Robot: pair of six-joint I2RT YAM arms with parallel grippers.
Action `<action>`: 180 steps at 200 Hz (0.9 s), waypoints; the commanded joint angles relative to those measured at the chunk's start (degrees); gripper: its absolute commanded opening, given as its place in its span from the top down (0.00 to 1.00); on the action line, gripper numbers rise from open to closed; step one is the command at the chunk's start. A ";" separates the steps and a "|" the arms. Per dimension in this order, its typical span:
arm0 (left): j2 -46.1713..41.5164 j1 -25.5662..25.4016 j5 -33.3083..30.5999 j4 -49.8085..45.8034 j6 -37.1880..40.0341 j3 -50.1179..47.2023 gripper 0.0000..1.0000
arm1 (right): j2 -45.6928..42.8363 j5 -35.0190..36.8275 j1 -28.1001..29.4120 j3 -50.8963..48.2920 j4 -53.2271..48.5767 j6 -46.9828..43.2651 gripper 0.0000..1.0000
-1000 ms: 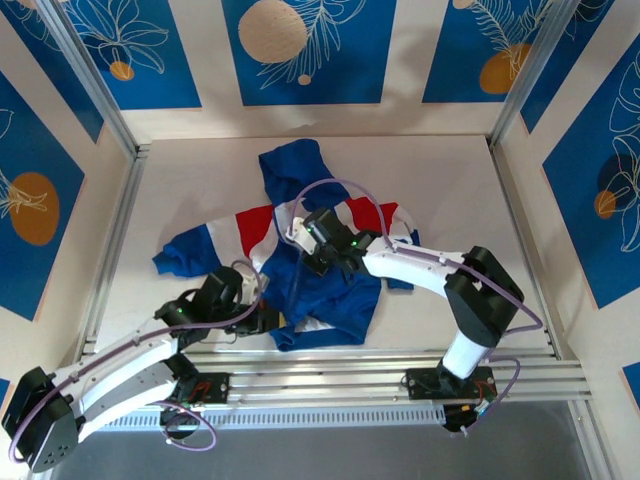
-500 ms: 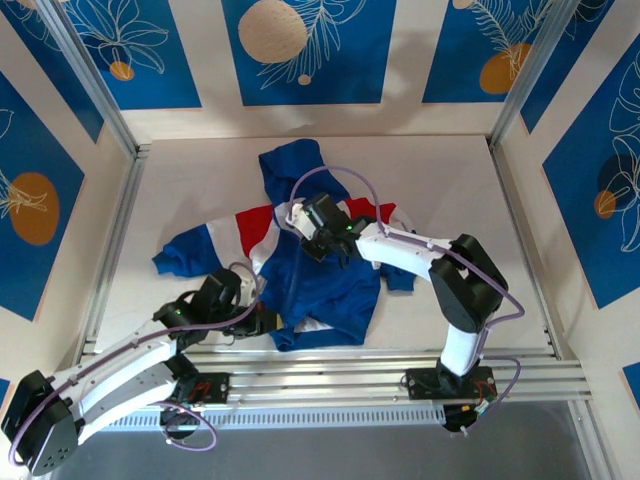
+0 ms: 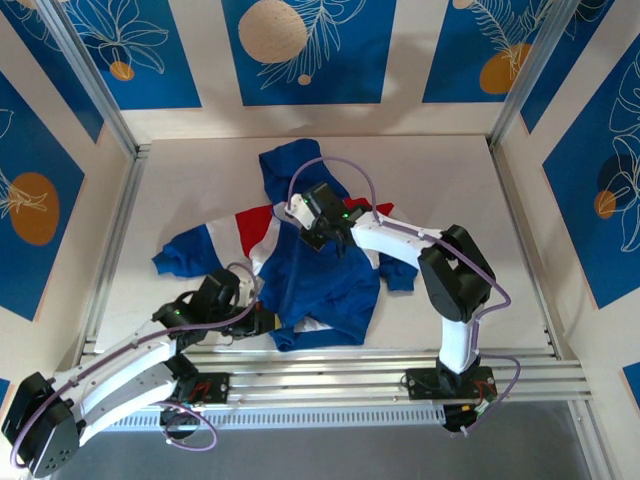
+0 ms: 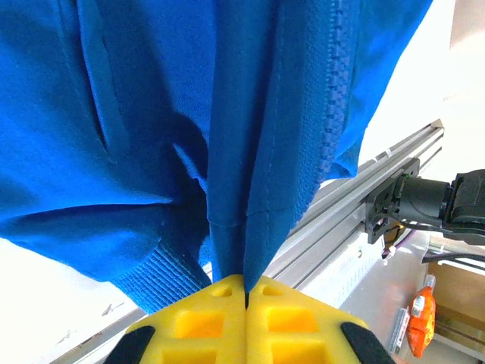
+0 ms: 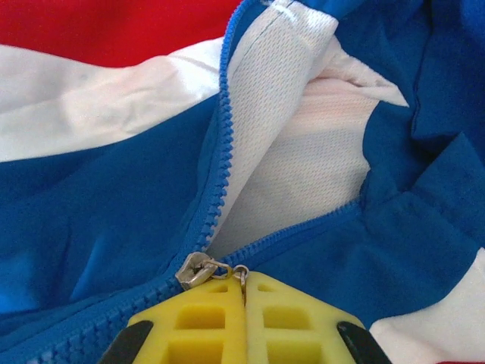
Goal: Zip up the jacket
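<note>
Looking from the left, the left gripper (image 3: 262, 321) is down low by the near edge of the table (image 3: 200, 180). Its yellow fingers (image 4: 197, 322) are pressed tight together on the bottom hem (image 4: 235, 250) of the jacket (image 3: 320, 285) — the blue cloth is pinched between them. The jacket lies in the middle of the table, front side up, with its hood (image 3: 295, 165) pointing to the far wall and a red, white and blue sleeve (image 3: 200, 250) spread out to the left. Further right, the right gripper (image 3: 310, 228) sits on the chest of the jacket, just below the hood. Its fingers are shut too, holding the little metal zipper pull (image 5: 198, 270). On the hem side of the pull the zipper teeth are joined. On the hood side they part, and white mesh lining (image 5: 280, 114) shows in the gap.
</note>
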 commanded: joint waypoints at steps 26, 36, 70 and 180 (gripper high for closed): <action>-0.78 0.50 2.86 -4.26 -0.32 -1.48 1.00 | 1.91 1.01 -2.94 4.53 1.60 -1.40 1.00; -0.88 0.50 2.81 -4.30 -0.49 -1.63 1.00 | 2.30 0.87 -3.32 5.00 1.51 -1.61 1.00; -1.48 0.60 2.47 -4.43 -0.93 -1.92 1.00 | 3.53 0.26 -4.48 6.47 1.18 -2.43 1.00; -0.91 1.21 2.29 -4.12 -1.29 -2.13 1.00 | 9.64 -1.78 -7.78 14.56 -1.13 -3.52 1.00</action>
